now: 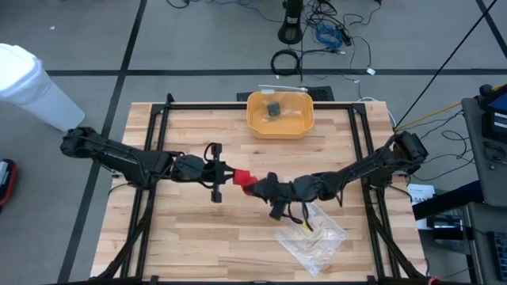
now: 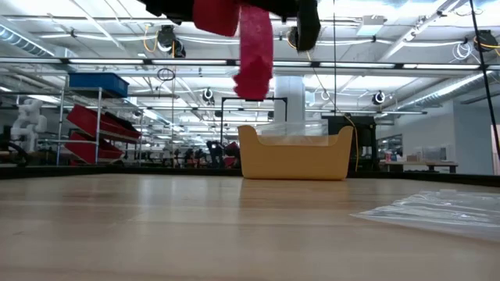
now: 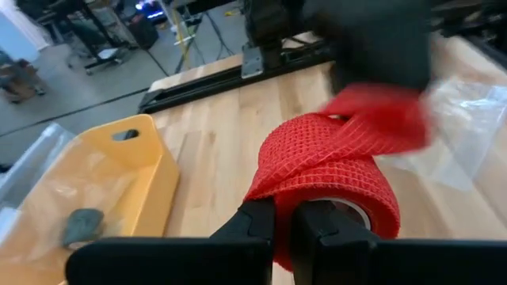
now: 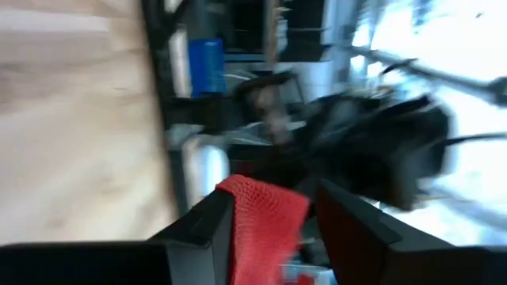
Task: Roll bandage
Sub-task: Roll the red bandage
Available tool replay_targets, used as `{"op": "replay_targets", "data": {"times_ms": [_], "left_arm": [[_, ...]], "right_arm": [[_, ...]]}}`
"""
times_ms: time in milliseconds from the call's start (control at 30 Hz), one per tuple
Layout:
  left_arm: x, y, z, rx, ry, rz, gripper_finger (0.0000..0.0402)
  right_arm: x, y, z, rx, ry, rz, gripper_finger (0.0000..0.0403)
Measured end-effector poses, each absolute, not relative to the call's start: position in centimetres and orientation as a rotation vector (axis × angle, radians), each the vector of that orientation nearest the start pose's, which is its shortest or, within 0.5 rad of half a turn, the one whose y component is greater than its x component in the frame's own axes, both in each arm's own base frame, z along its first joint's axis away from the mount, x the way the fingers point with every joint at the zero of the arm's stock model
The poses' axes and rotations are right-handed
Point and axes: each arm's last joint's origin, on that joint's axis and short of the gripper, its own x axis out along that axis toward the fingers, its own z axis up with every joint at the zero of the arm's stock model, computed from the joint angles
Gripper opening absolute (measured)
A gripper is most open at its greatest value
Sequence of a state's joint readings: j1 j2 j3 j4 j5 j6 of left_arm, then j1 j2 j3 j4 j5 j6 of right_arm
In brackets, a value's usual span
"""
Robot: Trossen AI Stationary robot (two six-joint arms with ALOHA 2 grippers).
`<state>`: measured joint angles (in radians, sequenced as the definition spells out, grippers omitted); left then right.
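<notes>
Above the bench (image 1: 198,237), the left pincer (image 1: 230,174) clamps the bandage (image 1: 245,180) roll; the right pincer (image 1: 255,187), fingers apart around the tail, should regrip taut (no slack).

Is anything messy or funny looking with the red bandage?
A bit. The bandage is held up in the air between both grippers, and its loose end hangs down untidily instead of lying wound on the roll. The clear plastic bag lies crumpled on the table.
</notes>
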<state>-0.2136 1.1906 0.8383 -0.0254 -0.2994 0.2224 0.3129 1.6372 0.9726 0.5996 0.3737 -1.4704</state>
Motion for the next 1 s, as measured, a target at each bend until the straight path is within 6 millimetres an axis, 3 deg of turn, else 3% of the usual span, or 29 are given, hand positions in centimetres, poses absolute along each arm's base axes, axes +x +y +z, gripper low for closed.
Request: {"op": "replay_targets", "data": {"times_ms": [167, 400, 567, 767, 867, 1000], "left_arm": [[26.2, -4.6, 28.2, 0.382, 0.382, 0.102, 0.0011], [27.6, -4.7, 27.9, 0.51, 0.326, 0.122, 0.0011], [27.5, -4.3, 28.0, 0.573, 0.343, 0.181, 0.0011], [27.3, -4.4, 28.3, 0.645, 0.342, 0.18, 0.0011], [27.2, -4.7, 28.1, 0.733, 0.366, 0.156, 0.0011], [27.1, -5.0, 28.0, 0.863, 0.4, 0.163, 0.0011]], "right_arm": [[34.4, 11.0, 27.0, -1.637, 0.018, -0.123, 0.0161], [34.7, 9.5, 26.2, -1.872, 0.254, -0.17, 0.0168], [34.2, 10.6, 26.1, -1.824, 0.318, -0.217, 0.0163], [33.8, 11.1, 26.3, -1.912, 0.42, -0.296, 0.0169], [33.6, 11.1, 26.7, -1.762, 0.437, -0.391, 0.0166], [33.1, 12.6, 26.7, -1.121, 0.237, -0.431, 0.0157]]}}
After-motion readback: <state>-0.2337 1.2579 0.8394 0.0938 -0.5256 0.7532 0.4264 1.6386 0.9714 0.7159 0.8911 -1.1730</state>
